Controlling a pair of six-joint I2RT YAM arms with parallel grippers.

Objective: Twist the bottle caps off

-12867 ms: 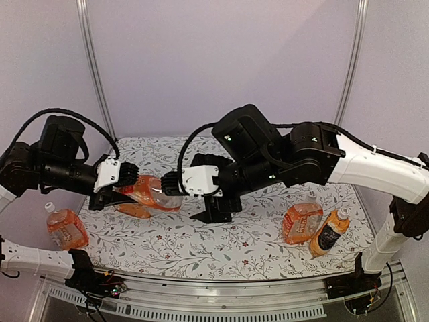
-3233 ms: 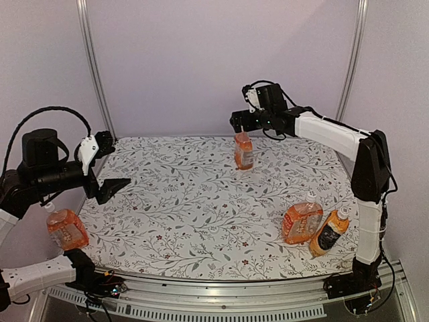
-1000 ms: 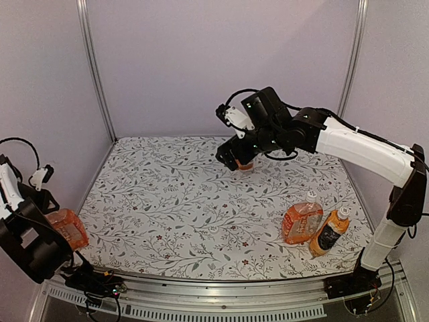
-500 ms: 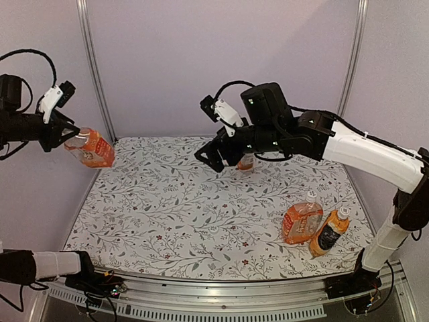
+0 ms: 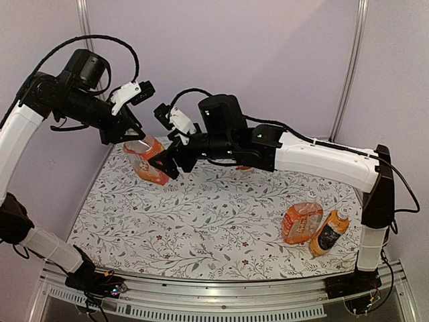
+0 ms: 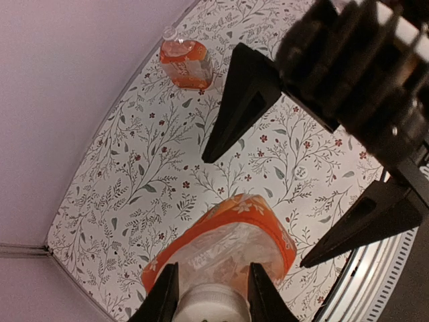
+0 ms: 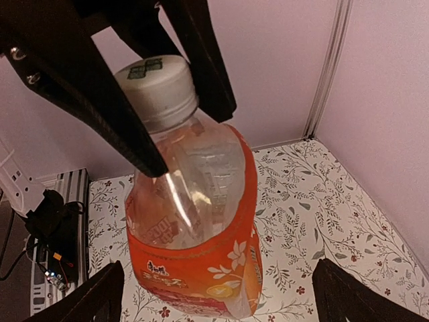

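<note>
Here my left end effector (image 5: 132, 139) clamps the white bottle cap (image 7: 155, 87), perhaps the neck, holding the orange bottle (image 5: 149, 164) aloft so my wide-open right end effector (image 5: 167, 163) can grip its body.

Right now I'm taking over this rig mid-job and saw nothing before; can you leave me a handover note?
Left gripper: shut on the held bottle at its cap, lifted over the table's back left.
Right gripper: open, flanking that bottle's base, not touching.
Back bottle: standing on the table; cap unclear.
Orange-labelled bottle and dark-labelled bottle: front right, white caps on.
Done: no loose cap visible. Left: unscrew the held cap, then the others.
</note>
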